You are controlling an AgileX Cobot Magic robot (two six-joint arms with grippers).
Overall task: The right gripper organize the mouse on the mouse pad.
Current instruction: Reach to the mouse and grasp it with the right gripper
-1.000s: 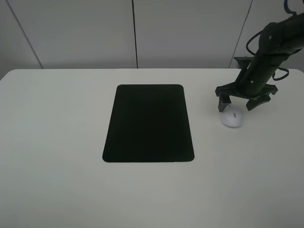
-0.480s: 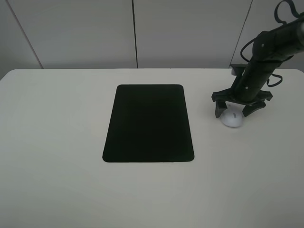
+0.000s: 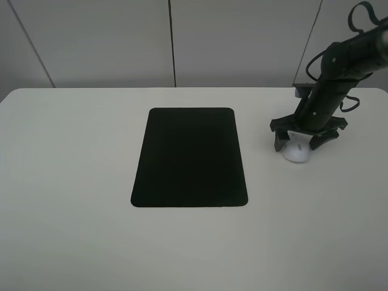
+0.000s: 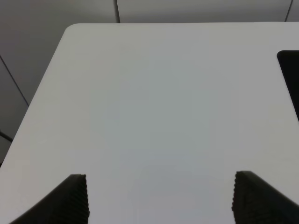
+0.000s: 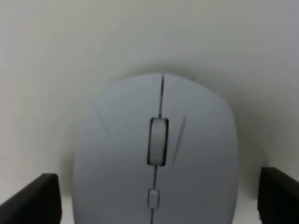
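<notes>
The white mouse (image 3: 297,152) lies on the white table, to the right of the black mouse pad (image 3: 190,157) and apart from it. My right gripper (image 3: 298,143) is low over the mouse, open, with one finger on each side of it. In the right wrist view the mouse (image 5: 156,149) fills the frame with its grey scroll wheel in the middle. It lies between the two black fingertips (image 5: 43,197) of my right gripper (image 5: 159,203), with a small gap on each side. My left gripper (image 4: 163,200) is open and empty over bare table.
The table's (image 3: 73,182) far edge meets a grey panelled wall. A corner of the mouse pad (image 4: 290,70) shows at the edge of the left wrist view. The left arm is out of the exterior high view.
My right gripper has come down and shifted slightly left, so that its fingers now straddle the mouse. The mouse and the pad have not moved.
</notes>
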